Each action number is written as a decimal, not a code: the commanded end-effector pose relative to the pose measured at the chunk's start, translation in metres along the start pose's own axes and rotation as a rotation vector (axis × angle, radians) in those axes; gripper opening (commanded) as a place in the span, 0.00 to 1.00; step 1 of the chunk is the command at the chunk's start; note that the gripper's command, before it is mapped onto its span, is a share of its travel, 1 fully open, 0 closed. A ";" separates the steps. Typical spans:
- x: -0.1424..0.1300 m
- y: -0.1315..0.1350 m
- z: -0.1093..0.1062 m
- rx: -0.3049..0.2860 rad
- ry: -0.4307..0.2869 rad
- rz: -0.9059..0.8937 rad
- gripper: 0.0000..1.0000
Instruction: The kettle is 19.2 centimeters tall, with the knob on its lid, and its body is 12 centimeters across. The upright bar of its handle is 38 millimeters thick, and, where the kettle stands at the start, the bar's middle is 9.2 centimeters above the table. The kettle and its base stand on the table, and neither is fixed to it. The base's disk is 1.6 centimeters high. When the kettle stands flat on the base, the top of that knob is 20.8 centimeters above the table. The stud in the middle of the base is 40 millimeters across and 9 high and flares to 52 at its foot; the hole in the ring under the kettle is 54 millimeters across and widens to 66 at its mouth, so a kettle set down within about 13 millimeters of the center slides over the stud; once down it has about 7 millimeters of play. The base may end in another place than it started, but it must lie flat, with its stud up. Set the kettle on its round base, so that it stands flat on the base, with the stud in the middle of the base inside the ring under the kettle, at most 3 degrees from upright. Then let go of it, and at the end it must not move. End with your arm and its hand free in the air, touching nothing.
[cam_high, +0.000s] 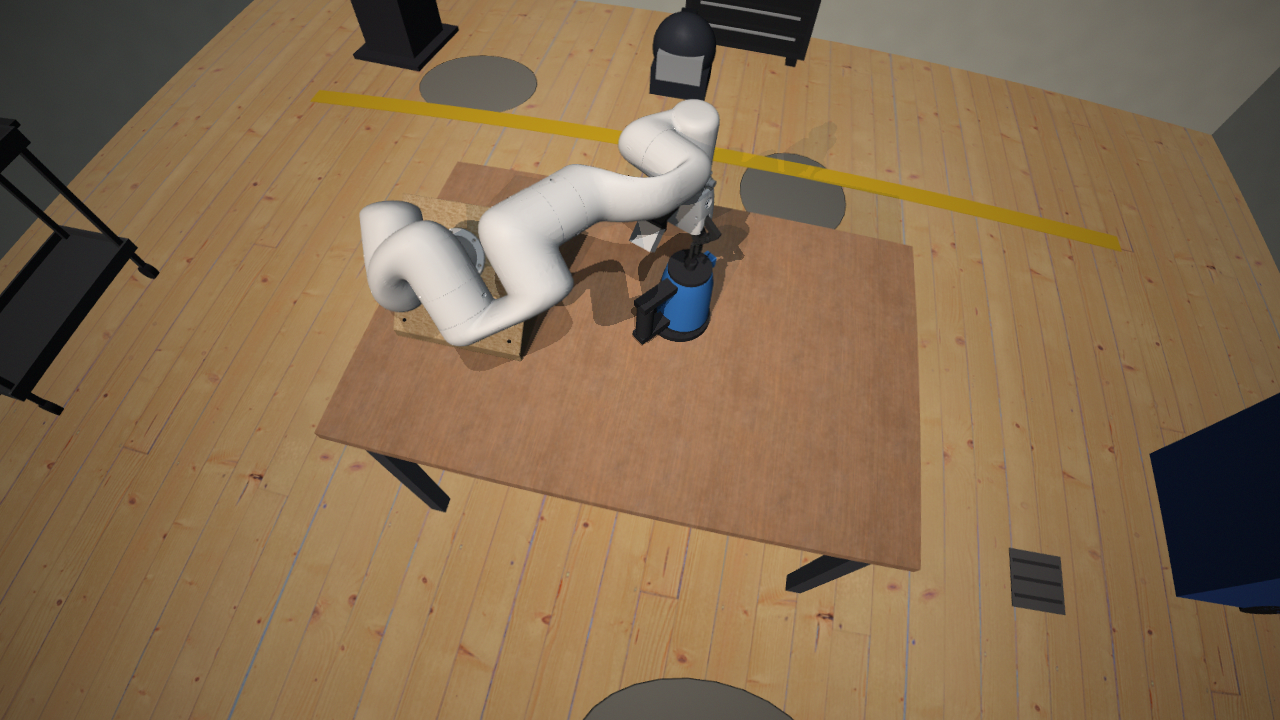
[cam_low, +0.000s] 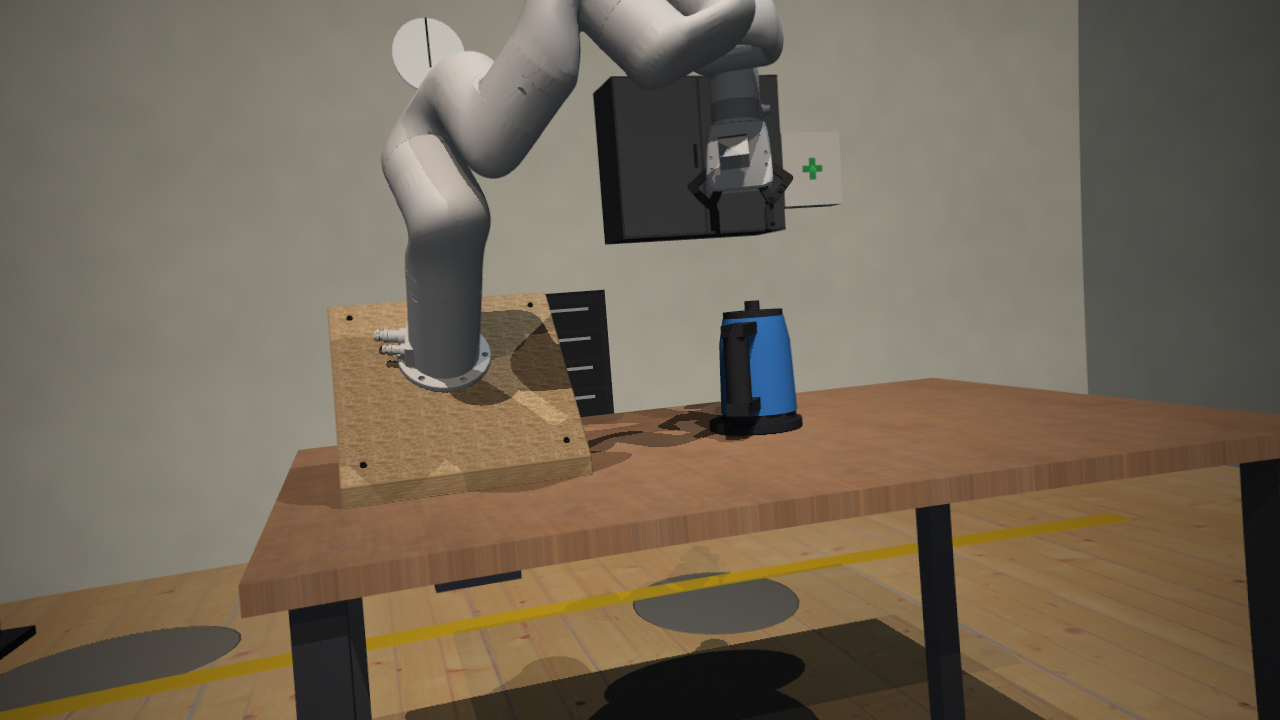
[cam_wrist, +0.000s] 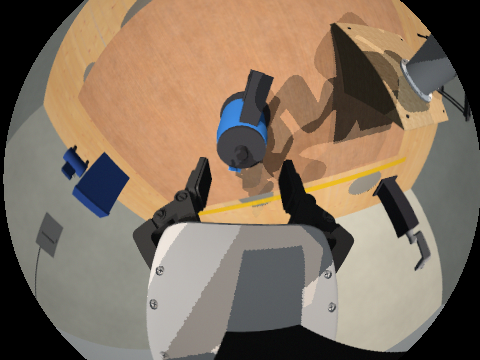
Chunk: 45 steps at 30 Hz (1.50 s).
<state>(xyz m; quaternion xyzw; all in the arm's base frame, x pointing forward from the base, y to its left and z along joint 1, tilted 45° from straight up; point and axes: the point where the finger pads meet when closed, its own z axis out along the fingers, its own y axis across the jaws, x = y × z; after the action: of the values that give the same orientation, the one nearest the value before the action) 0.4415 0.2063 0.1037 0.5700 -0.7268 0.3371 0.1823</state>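
The blue kettle (cam_high: 691, 300) (cam_low: 768, 362) (cam_wrist: 235, 128) with a black handle and a black lid knob stands upright on its round black base (cam_low: 776, 424) (cam_high: 684, 337) on the wooden table (cam_high: 733, 429) (cam_low: 805, 483). My gripper (cam_low: 742, 214) (cam_wrist: 245, 169) is open and empty. It hangs well above the kettle, fingers pointing down, with clear air between the fingertips and the knob. In the top view the gripper (cam_high: 702, 240) shows just behind the kettle's top.
The arm's light wooden mounting block (cam_high: 420, 326) (cam_low: 447, 429) sits on the table's left part, left of the kettle. A black cabinet and a white box with a green cross (cam_low: 812, 168) hang on the wall behind the gripper.
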 end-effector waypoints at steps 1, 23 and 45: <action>-0.001 -0.001 -0.017 0.002 -0.002 0.001 0.81; -0.001 -0.001 -0.021 0.002 -0.002 0.001 0.81; -0.001 -0.001 -0.021 0.002 -0.002 0.001 0.81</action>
<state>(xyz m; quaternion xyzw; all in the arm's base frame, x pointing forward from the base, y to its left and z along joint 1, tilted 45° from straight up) 0.4398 0.2188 0.1168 0.5692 -0.7269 0.3377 0.1832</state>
